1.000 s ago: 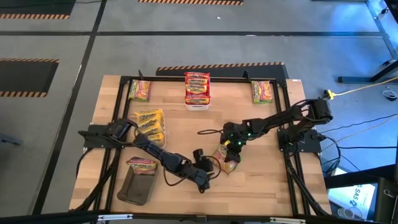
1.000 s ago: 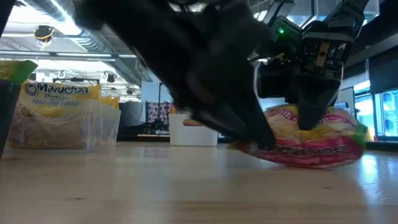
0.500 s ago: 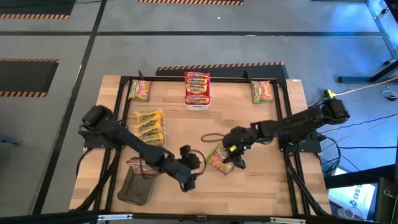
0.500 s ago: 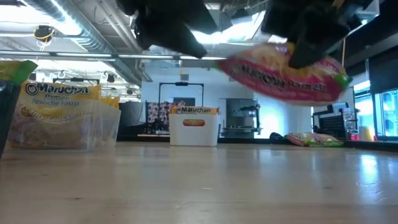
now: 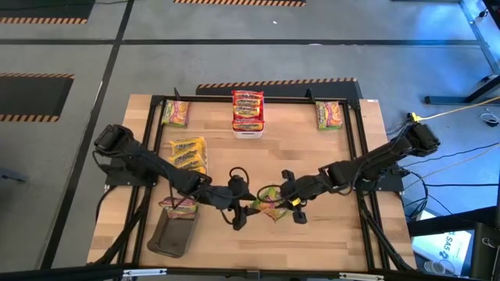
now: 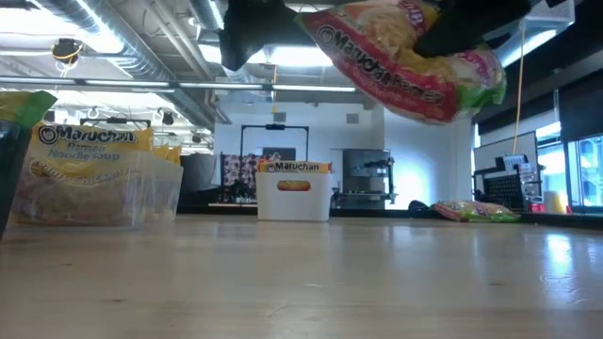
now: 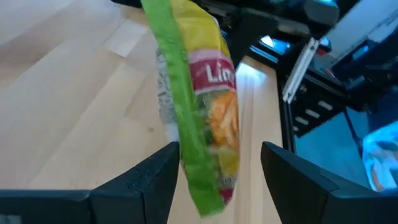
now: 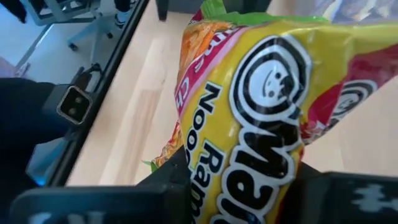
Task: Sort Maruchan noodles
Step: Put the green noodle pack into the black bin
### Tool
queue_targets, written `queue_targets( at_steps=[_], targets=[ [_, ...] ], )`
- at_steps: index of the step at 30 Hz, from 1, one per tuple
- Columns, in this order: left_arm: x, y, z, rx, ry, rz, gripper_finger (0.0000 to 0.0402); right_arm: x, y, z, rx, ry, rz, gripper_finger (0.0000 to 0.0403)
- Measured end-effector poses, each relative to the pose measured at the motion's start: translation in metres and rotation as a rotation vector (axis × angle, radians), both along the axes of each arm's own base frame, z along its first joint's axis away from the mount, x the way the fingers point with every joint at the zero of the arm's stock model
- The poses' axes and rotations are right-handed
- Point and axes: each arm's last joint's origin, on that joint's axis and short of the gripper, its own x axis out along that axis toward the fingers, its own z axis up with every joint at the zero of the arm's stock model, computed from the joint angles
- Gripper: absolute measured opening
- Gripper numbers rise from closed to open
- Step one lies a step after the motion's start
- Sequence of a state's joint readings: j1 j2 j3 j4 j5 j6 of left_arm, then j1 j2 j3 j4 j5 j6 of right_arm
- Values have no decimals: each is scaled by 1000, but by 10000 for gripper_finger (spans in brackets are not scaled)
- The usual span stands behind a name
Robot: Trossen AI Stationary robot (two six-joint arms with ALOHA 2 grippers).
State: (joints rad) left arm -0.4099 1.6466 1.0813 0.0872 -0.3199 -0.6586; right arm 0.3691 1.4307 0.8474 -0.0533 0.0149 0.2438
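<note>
Above table centre, right claw (image 5: 291, 204) apparently gripping packet (image 5: 269, 204)

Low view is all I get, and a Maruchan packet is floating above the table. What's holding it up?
Observer: The right gripper is clamped on the packet. Its wrist view shows the wrapper pinched between its fingers.
Operator: Is the other arm doing anything?
Observer: From above, the left gripper faces the packet from the opposite side, over the middle of the table.
Operator: Has it grabbed on too?
Observer: No. In the left wrist view its fingers stand open, with the packet's green edge hanging between them.
</note>
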Motion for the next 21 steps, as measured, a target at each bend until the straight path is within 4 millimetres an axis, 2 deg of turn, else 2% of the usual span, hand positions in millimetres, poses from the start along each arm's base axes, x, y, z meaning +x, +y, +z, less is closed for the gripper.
queue_targets(
  at_steps=[4, 12, 21],
  targets=[
    [2, 4, 1, -17, -4, 21, 238, 1, -1, 0, -11, -8, 3, 87],
    [9, 19, -1, -39, -6, 74, 301, 1, 0, 1, -6, -9, 11, 87],
    [22, 13, -22, -92, 14, -16, 306, 4, 0, 5, -13, -67, 17, 91]
  ],
)
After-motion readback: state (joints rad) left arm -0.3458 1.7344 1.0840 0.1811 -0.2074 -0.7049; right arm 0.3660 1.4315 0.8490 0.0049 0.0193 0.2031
